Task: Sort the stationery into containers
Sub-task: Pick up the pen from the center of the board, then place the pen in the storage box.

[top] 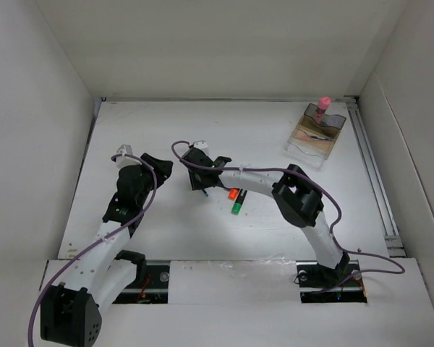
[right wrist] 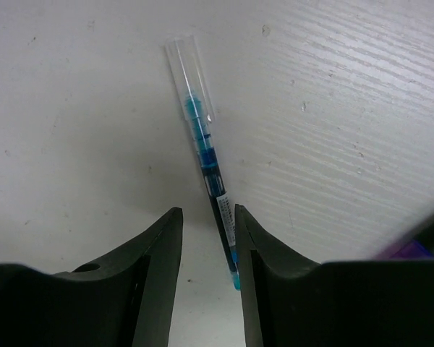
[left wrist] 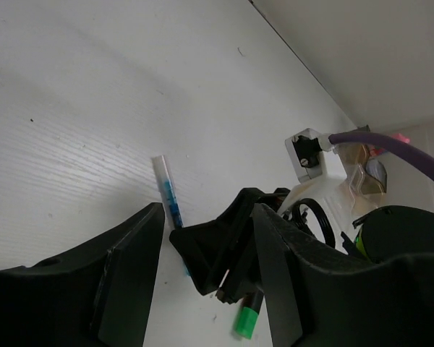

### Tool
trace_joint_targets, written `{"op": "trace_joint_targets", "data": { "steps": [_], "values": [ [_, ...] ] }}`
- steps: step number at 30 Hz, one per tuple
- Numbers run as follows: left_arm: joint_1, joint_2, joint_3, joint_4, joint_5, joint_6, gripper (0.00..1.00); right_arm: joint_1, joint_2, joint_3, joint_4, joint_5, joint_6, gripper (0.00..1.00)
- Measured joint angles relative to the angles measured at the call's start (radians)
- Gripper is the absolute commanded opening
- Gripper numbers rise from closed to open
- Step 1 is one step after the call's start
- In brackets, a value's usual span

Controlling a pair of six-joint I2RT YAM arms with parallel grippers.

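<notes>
A blue pen (right wrist: pixel 206 155) with a clear cap lies flat on the white table. My right gripper (right wrist: pixel 207 213) is open and low over it, its jaws straddling the pen's lower end, which lies against the right finger. In the top view the right gripper (top: pixel 200 181) covers most of the pen. My left gripper (top: pixel 165 168) is open and empty just left of it, facing it (left wrist: pixel 210 217). The pen also shows in the left wrist view (left wrist: pixel 168 195). An orange-tipped marker (top: pixel 233 194) and a green-tipped marker (top: pixel 236 208) lie beside the right gripper. The round pot is out of view.
The smoky-brown organiser (top: pixel 325 150) stands at the far right, with the pink-capped bottle (top: pixel 322 105) upright in its back part and a dark pen (top: pixel 318 136) lying inside. White walls enclose the table on three sides. A rail runs along the right edge (top: pixel 376 181).
</notes>
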Motion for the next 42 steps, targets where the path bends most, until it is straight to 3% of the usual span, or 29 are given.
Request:
{"op": "trace_joint_targets", "data": {
  "steps": [8,11,21,28,31,36,39,42],
  "values": [
    [0.000,-0.019,0.000,-0.008,-0.002,0.001,0.49,-0.009,0.034,0.012,0.002,-0.008,-0.023,0.21],
    [0.000,-0.033,0.000,-0.008,-0.009,0.001,0.49,-0.016,0.034,0.012,0.006,-0.018,-0.037,0.00],
    [0.000,-0.070,-0.005,-0.002,-0.001,0.001,0.50,-0.096,-0.030,0.018,-0.016,-0.026,-0.101,0.00],
    [0.000,-0.074,-0.005,0.037,0.111,0.008,0.50,-0.327,-0.241,0.089,-0.047,0.116,-0.140,0.00],
    [0.000,-0.074,-0.008,0.065,0.171,0.008,0.50,-0.452,-0.306,0.113,-0.085,0.185,-0.082,0.00],
    [0.000,-0.044,-0.018,0.114,0.258,0.009,0.50,-0.732,-0.396,0.021,-0.070,-0.066,0.119,0.00],
    [-0.001,-0.024,-0.024,0.126,0.291,0.009,0.50,-0.901,-0.468,-0.176,0.043,-0.303,0.314,0.00],
    [-0.001,-0.026,-0.033,0.129,0.309,0.009,0.50,-1.038,-0.520,-0.431,0.283,-0.521,0.571,0.00]
  ]
}}
